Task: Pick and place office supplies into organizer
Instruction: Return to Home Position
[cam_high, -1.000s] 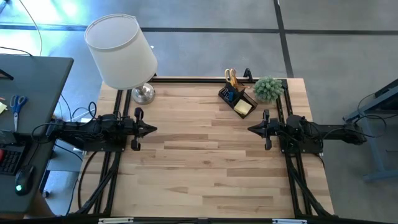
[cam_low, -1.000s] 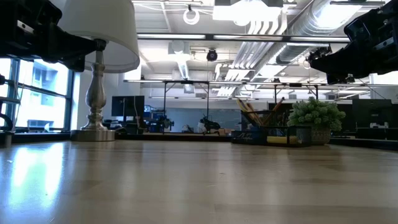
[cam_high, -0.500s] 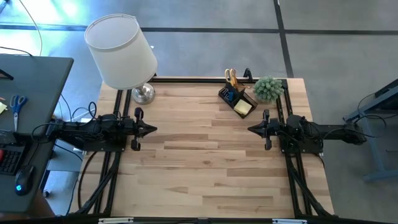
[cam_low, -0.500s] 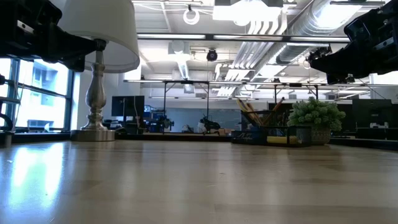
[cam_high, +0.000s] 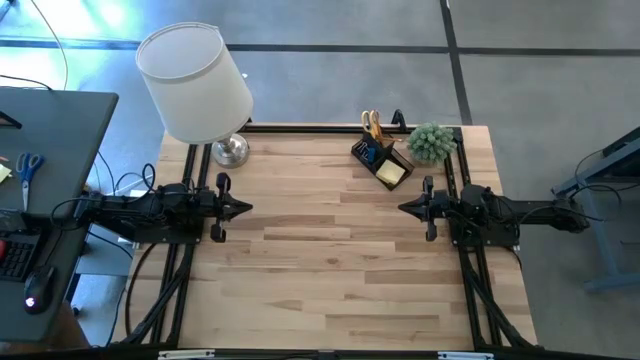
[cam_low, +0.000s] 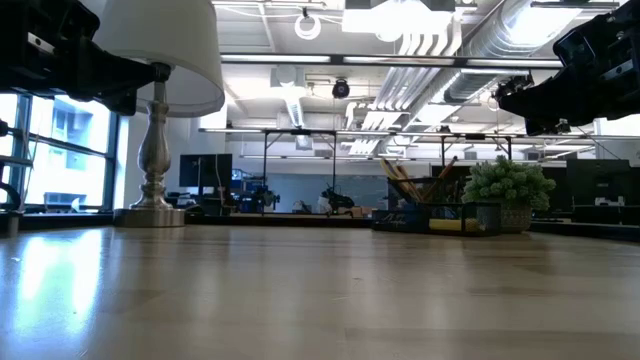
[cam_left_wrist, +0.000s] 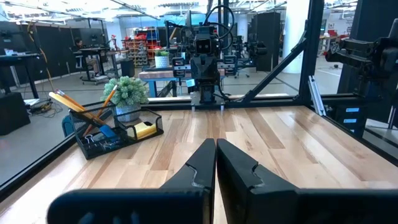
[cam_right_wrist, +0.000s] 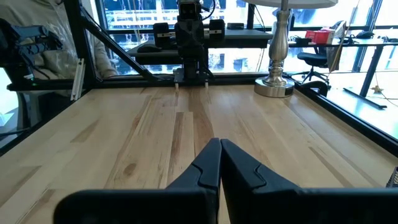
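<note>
The black organizer (cam_high: 382, 160) stands at the table's far right, next to a plant; the left wrist view shows the organizer (cam_left_wrist: 115, 130) too. In its upright compartment stand yellow-handled scissors (cam_high: 371, 124) and orange pencils (cam_left_wrist: 68, 102). A yellow sticky-note pad (cam_high: 391, 173) lies in its low tray, and something blue (cam_left_wrist: 106, 132) lies beside it. My left gripper (cam_high: 248, 208) hovers shut at the table's left side, pointing level toward the right. My right gripper (cam_high: 402, 208) hovers shut at the right side, facing it. Neither holds anything.
A white-shaded lamp (cam_high: 197, 85) stands at the far left corner. A small green plant (cam_high: 432, 142) stands right of the organizer. Black frame rails (cam_high: 300, 127) run along the table's edges. Bare wood (cam_high: 320, 250) lies between the arms. A side desk with blue-handled scissors (cam_high: 28, 165) stands off the table's left.
</note>
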